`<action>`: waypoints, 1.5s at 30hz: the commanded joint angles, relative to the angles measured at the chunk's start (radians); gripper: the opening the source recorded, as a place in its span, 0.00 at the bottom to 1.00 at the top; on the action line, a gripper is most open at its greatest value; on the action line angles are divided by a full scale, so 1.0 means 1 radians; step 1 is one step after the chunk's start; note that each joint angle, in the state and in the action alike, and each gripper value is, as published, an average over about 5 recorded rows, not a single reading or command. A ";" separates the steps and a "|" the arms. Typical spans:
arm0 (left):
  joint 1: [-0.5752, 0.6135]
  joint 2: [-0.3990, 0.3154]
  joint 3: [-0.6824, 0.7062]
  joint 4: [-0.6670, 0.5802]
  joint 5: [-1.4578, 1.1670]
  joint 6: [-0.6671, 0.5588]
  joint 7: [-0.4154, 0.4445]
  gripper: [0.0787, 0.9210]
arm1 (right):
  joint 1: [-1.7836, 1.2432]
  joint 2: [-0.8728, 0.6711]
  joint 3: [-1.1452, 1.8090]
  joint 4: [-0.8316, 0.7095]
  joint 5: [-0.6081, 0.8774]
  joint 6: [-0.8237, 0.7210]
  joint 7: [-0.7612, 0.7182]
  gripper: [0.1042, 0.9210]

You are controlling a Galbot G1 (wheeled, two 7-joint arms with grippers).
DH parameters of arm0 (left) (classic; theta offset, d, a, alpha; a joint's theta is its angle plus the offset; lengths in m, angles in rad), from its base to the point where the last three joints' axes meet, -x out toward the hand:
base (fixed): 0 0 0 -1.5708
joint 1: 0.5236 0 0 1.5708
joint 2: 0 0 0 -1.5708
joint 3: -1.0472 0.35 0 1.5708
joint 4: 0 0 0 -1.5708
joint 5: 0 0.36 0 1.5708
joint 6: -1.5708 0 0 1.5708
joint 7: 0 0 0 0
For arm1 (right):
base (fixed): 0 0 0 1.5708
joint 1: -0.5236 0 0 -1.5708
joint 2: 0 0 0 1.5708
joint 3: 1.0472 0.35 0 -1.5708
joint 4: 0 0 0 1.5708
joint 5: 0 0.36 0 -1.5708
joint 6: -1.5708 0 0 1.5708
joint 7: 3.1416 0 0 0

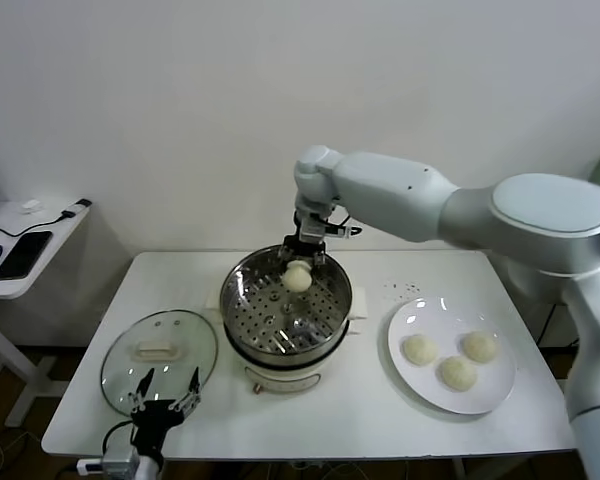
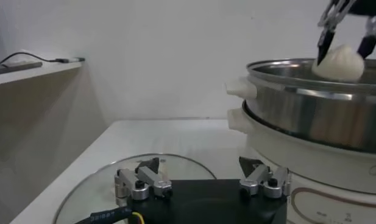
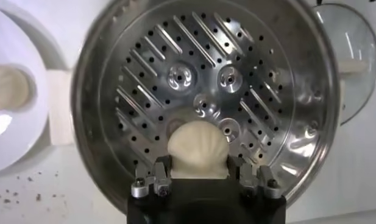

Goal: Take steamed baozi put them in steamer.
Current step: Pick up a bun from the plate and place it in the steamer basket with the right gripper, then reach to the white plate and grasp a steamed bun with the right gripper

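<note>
My right gripper (image 1: 299, 268) is shut on a cream-white baozi (image 1: 298, 277) and holds it above the far side of the steel steamer (image 1: 238, 312). In the right wrist view the baozi (image 3: 198, 149) sits between the fingers (image 3: 160, 171) over the perforated tray (image 3: 145, 91), which holds nothing else. Three more baozi (image 1: 419, 349) lie on the white plate (image 1: 410, 318) to the right. My left gripper (image 1: 162, 388) is open and empty, low at the table's front left over the glass lid (image 1: 130, 352). From the left wrist view the held baozi (image 2: 338, 63) shows above the steamer rim (image 2: 309, 68).
The glass lid with a cream handle (image 1: 156, 351) lies flat left of the steamer. A side table (image 1: 5, 285) with a phone stands at far left. Crumbs (image 1: 408, 289) dot the table behind the plate. The wall is close behind.
</note>
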 commanded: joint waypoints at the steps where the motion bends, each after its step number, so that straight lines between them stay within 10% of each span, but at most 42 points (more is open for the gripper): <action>1: -0.006 0.002 -0.005 0.005 -0.007 -0.001 -0.001 0.88 | -0.094 0.084 0.088 -0.219 -0.142 0.083 0.025 0.62; 16: -0.009 0.001 -0.008 0.002 -0.013 -0.001 -0.005 0.88 | -0.079 0.091 0.064 -0.230 -0.029 0.083 0.068 0.86; 23: 0.004 -0.003 -0.001 -0.019 -0.007 -0.001 -0.001 0.88 | 0.150 -0.071 -0.099 0.048 0.310 0.060 -0.011 0.88; 30: 0.014 -0.006 0.007 -0.034 0.000 -0.001 0.000 0.88 | 0.508 -0.349 -0.488 0.434 0.788 -0.306 0.012 0.88; 45: 0.019 -0.004 0.015 -0.035 0.001 -0.003 -0.001 0.88 | 0.781 -0.758 -0.936 0.890 0.826 -0.983 0.141 0.88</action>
